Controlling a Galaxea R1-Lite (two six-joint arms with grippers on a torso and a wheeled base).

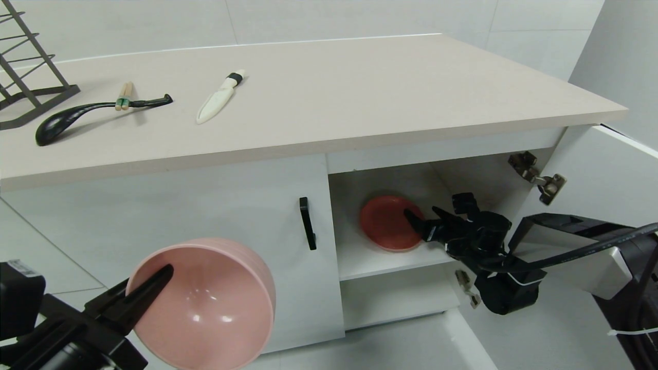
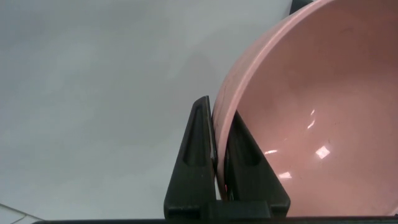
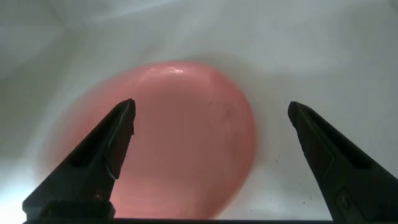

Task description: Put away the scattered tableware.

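Bowl (image 1: 216, 303), pink, pinched at its rim by the left hand (image 2: 216, 140), low before the shut cabinet door (image 1: 205, 205). Right hand (image 3: 211, 106) spread, facing the red plate (image 1: 385, 222) lying on the cabinet shelf (image 1: 380, 259). Both pieces appear rigid, light and glossy, probably slippery; the rim is the natural hold.

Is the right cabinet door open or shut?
Open: the right door is swung aside, showing the red plate on the shelf inside.

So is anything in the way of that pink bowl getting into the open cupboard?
Yes, likely: the right gripper and its arm sit in the open cupboard, by the red plate on the shelf. The pink bowl, in the left gripper, hangs before the shut door.
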